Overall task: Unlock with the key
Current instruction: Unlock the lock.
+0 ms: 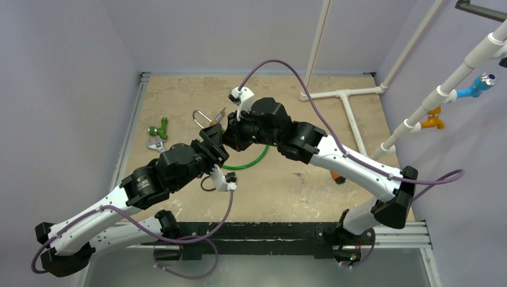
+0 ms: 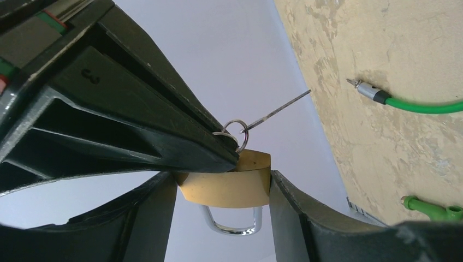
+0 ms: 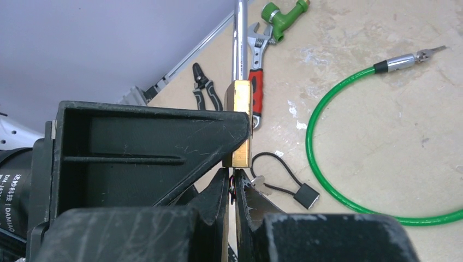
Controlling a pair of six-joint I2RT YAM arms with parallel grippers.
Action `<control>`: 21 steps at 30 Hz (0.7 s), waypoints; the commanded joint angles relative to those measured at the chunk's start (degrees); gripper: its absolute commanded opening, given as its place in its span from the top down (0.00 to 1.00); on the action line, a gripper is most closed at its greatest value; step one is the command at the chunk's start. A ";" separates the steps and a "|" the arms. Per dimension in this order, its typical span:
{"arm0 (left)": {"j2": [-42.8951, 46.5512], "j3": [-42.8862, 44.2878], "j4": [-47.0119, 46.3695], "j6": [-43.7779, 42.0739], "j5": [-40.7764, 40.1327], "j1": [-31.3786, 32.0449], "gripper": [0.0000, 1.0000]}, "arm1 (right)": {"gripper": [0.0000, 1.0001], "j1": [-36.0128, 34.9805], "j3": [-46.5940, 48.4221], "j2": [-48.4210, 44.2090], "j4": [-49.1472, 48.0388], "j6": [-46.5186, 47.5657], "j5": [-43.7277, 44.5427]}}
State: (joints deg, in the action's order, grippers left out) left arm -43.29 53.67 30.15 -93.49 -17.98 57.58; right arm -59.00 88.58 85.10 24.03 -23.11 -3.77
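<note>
Key hidden behind right gripper (image 3: pixel 233 191), clenched at padlock (image 3: pixel 240 95) base; left gripper (image 2: pixel 221 188) grasps padlock body; shackle (image 3: pixel 238 38) points away from right gripper.

The left pincer (image 1: pixel 213 130) holds a padlock (image 1: pixel 210 123) above the counter (image 1: pixel 179 89), shackle pointing far-left. The right pincer (image 1: pixel 226 127) meets it from the right. A green cable (image 1: pixel 254 160) lies beneath.
</note>
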 commanded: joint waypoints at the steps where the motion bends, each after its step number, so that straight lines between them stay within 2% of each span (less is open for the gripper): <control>1: -0.32 4.78 -9.92 0.50 4.07 2.46 1.00 | 1.00 -0.63 -1.50 -1.51 -10.87 -1.20 3.46; 5: 0.21 4.31 -11.28 0.69 4.18 2.67 1.00 | 0.99 -0.60 -3.43 -3.32 -11.20 -0.63 5.21; 7: 0.49 3.82 -12.20 0.91 4.02 2.62 1.00 | 0.89 -0.59 -5.22 -4.92 -12.08 -0.52 5.70; 11: 1.29 2.92 -12.40 1.03 3.21 2.54 1.00 | 0.60 -0.58 -8.04 -8.33 -13.74 -0.46 6.99; 13: 1.66 2.49 -12.35 0.97 3.03 2.49 1.00 | 0.35 -0.58 -9.19 -9.55 -14.58 -0.56 7.66; 14: 1.75 2.29 -12.52 0.76 2.85 2.47 1.00 | 0.27 -0.59 -9.48 -9.97 -14.70 -0.61 7.60; 17: 2.10 1.91 -12.86 0.43 2.68 2.28 1.00 | 0.21 -0.59 -9.62 -10.13 -14.86 -0.76 6.65; 21: 2.28 1.70 -13.44 0.17 2.78 2.18 1.00 | 0.26 -0.66 -10.92 -10.28 -17.90 -1.44 5.15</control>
State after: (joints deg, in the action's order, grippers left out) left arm -41.87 54.22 23.53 -92.51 -15.84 59.66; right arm -59.27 78.78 76.34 13.04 -23.62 2.04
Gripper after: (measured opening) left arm 0.573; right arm 0.765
